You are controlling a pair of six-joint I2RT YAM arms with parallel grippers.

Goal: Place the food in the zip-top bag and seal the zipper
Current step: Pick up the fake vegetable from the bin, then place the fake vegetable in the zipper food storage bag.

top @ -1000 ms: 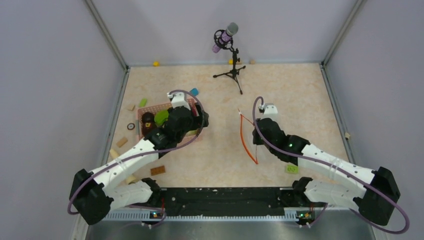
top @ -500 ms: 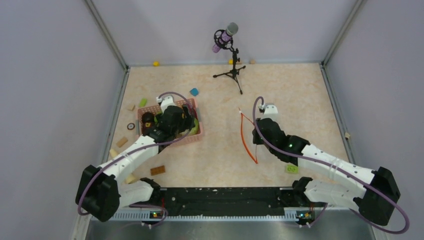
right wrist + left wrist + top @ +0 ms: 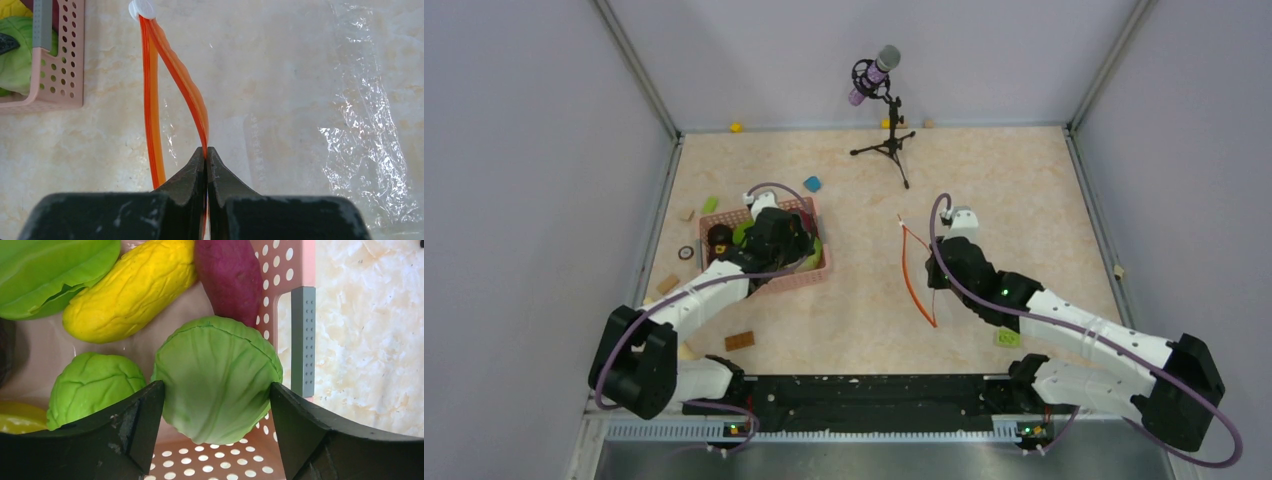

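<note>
Left gripper (image 3: 215, 390), jaws spread wide, reaches into the pink basket (image 3: 290, 270) at centre left, straddling a light green cabbage piece (image 3: 215, 365) with its fingertips at the sides. A yellow piece (image 3: 130, 290) and a maroon piece (image 3: 230, 275) lie above. Right of centre, the right gripper (image 3: 206, 152) pinches the orange zipper (image 3: 175, 70) of the clear zip-top bag (image 3: 360, 125), which lies flat on the table.

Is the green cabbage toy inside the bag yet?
No, the light green cabbage piece sits in the pink basket, between the fingers of the left gripper.
</note>
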